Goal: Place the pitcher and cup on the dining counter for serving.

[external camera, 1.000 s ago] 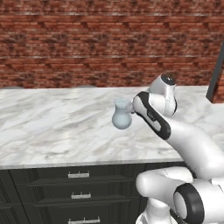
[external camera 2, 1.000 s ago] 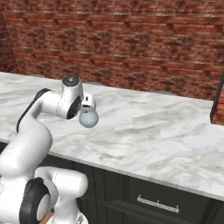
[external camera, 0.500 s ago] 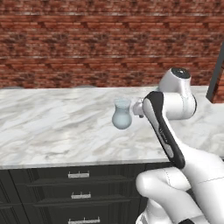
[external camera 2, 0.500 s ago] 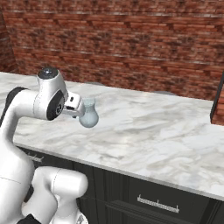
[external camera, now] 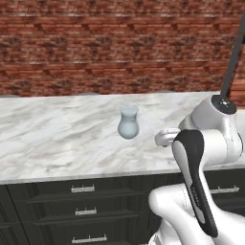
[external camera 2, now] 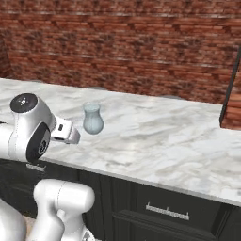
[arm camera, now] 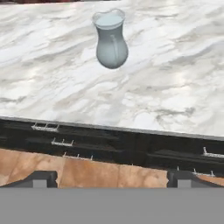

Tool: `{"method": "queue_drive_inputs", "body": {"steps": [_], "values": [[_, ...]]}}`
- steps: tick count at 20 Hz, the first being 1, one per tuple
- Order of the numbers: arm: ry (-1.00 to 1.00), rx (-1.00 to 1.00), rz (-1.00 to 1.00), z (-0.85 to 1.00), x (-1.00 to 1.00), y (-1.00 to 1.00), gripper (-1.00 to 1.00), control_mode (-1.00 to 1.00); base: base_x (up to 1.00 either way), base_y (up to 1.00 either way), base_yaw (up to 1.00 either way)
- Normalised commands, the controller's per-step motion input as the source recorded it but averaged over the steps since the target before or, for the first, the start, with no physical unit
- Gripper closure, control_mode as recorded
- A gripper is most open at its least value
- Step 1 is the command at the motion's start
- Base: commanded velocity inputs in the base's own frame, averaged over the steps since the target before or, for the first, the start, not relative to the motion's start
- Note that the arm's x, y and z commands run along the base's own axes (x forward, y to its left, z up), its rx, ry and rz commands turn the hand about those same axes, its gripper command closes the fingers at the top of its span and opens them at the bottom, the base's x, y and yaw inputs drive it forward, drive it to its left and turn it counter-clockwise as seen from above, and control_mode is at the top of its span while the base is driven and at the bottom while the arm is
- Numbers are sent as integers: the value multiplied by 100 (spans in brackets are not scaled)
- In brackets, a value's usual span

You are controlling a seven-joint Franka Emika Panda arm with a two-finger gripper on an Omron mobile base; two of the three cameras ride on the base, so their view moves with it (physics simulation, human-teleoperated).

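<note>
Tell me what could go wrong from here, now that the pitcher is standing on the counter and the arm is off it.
1. The pitcher stands upright on the dining counter with a bulbous body; a brush from the arm's wrist, which hangs just beside it, could tip it.
2. The open fingers point down over the counter's front edge and drawers; swinging low from here could clip that edge.
3. The cup is not yet beside the pitcher, so serving is incomplete.

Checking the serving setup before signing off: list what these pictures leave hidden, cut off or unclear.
- Gripper: in the hand view just the two dark tips poke above the bottom band, standing wide apart.
- Translucent pale blue-grey glass pitcher: its contents are unclear through the cloudy glass.
- Long white-grey marble dining counter: both ends are cut by the edges of the left base view.
</note>
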Motion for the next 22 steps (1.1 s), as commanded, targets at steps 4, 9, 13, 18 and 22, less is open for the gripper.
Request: {"method": "queue_drive_inputs", "body": {"steps": [4,9,13,18,22], "values": [[0,0,0,0,0,0,-100,100,-96,-17,-59],[0,0,0,0,0,0,-100,100,-69,-23,-68],[0,0,0,0,0,0,-100,100,-31,-34,-75],[0,0,0,0,0,0,-100,100,-5,-39,-81],[0,0,0,0,0,0,-100,100,0,-46,-83]]}}
